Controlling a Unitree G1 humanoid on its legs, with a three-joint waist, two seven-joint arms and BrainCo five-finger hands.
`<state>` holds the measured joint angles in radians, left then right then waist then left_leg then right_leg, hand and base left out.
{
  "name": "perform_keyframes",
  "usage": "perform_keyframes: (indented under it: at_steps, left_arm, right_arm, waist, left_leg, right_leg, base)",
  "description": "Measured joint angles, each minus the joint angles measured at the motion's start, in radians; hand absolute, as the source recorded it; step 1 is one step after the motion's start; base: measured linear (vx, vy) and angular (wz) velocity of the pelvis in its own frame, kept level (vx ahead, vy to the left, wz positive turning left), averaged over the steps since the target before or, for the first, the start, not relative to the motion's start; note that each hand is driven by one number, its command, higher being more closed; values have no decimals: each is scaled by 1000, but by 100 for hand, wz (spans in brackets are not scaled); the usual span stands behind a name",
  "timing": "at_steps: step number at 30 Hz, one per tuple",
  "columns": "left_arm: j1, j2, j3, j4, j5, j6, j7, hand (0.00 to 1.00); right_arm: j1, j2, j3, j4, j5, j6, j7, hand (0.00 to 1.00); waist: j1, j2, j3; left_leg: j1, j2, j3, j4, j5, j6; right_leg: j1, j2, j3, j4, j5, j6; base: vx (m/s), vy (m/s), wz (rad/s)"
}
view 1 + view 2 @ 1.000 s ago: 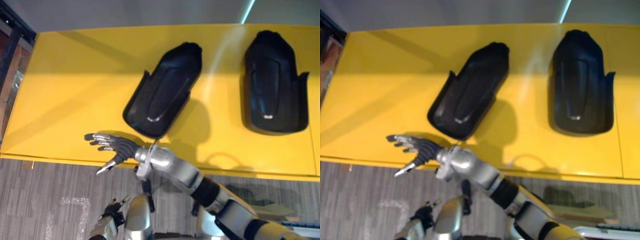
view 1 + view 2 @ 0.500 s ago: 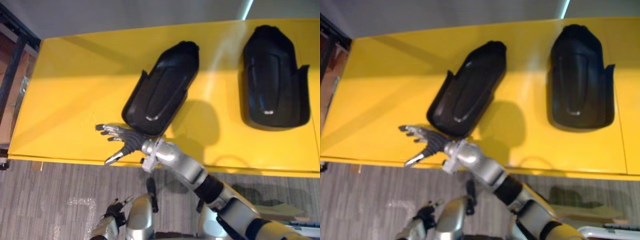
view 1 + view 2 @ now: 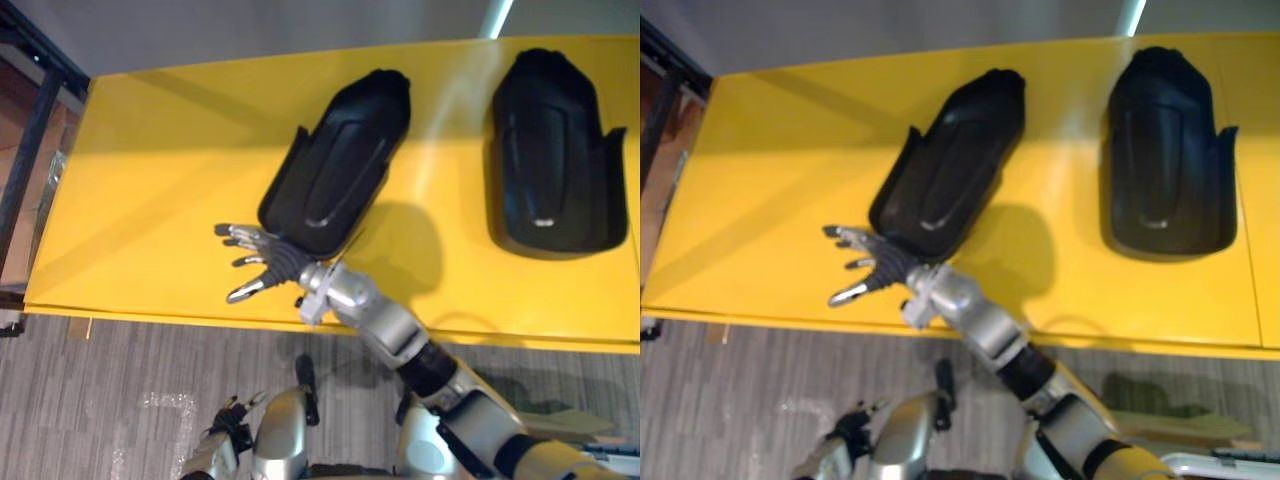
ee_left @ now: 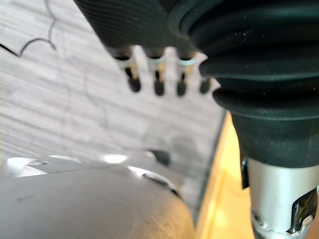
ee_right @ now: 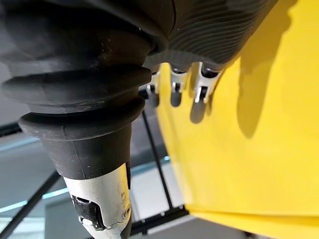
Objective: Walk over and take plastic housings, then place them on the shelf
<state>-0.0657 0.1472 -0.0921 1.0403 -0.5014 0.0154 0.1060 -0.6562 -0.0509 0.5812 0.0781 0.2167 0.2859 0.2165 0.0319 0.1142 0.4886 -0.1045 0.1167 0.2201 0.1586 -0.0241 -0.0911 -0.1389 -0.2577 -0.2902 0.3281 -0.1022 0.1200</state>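
Observation:
Two black plastic housings lie hollow side up on a yellow table (image 3: 150, 180): one slanted near the middle (image 3: 340, 165), the other (image 3: 555, 150) at the right. My right hand (image 3: 268, 264) hovers over the table just by the near end of the slanted housing, open, its fingers (image 5: 174, 87) spread towards the left and holding nothing. Whether it touches the housing I cannot tell. My left hand (image 3: 228, 432) hangs low over the floor in front of the table, with relaxed fingers (image 4: 158, 79) and nothing in it.
The table's front edge (image 3: 150, 315) runs across just behind my right wrist, with grey carpet (image 3: 110, 400) in front of it. A dark metal frame (image 3: 30, 130) stands at the table's left end. Bare yellow surface lies to the left of the slanted housing.
My right hand has moved forward and to the right, from the table's front edge up to the near end of the slanted housing. The view has shifted a little. The slanted housing has shifted slightly forward; the other lies as before.

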Motion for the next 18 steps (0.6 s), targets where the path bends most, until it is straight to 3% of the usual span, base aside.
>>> perform_keyframes:
  at_steps: [18]
  left_arm:
    - [5, 2, 3, -3, 0, 8, 0, 0]
  right_arm:
    - [-9, -65, -85, -30, -4, 4, -19, 0]
  waist:
    - [-3, -14, -7]
  left_leg:
    - [18, -5, 3, -14, 9, 5]
  right_leg:
    - [35, 5, -2, -50, 32, 6]
  base:
    - [0, 0, 0]
